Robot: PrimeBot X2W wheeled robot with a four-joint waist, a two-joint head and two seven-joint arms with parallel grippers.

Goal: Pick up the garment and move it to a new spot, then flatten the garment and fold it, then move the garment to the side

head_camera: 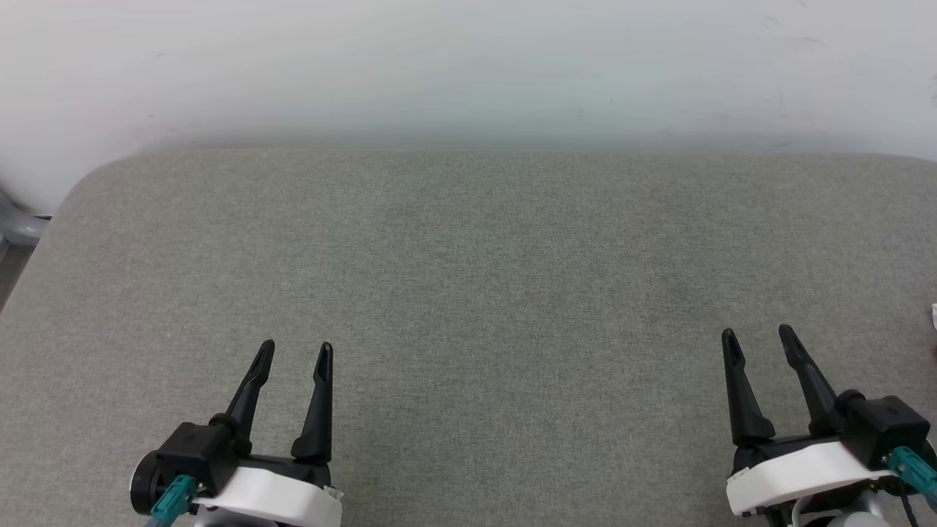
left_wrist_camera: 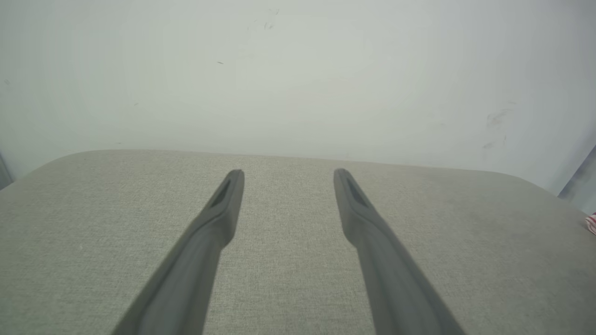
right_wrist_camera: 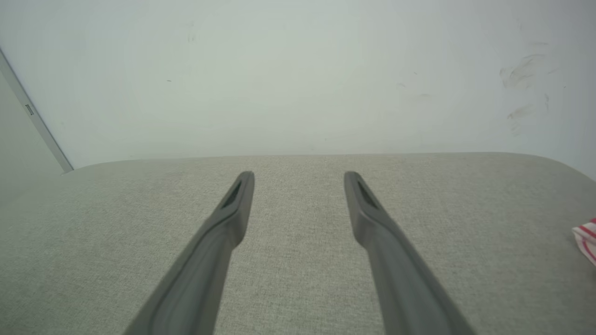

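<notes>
Right wrist view: garment [right_wrist_camera: 585,239] lies right of tool [right_wrist_camera: 298,179].

No readable text, label, number or sign appears on anything here.

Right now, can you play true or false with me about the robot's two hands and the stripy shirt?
1. The left gripper is open. True.
2. The right gripper is holding the garment. False: its fingers are spread apart with nothing between them.
3. A red-and-white striped bit of the garment peeks in at the right edge of the right wrist view. True.
4. The garment lies spread flat in the middle of the grey fabric surface. False: it sits far off to the right, past both grippers.
5. A pale wall stands behind the surface. True.
</notes>
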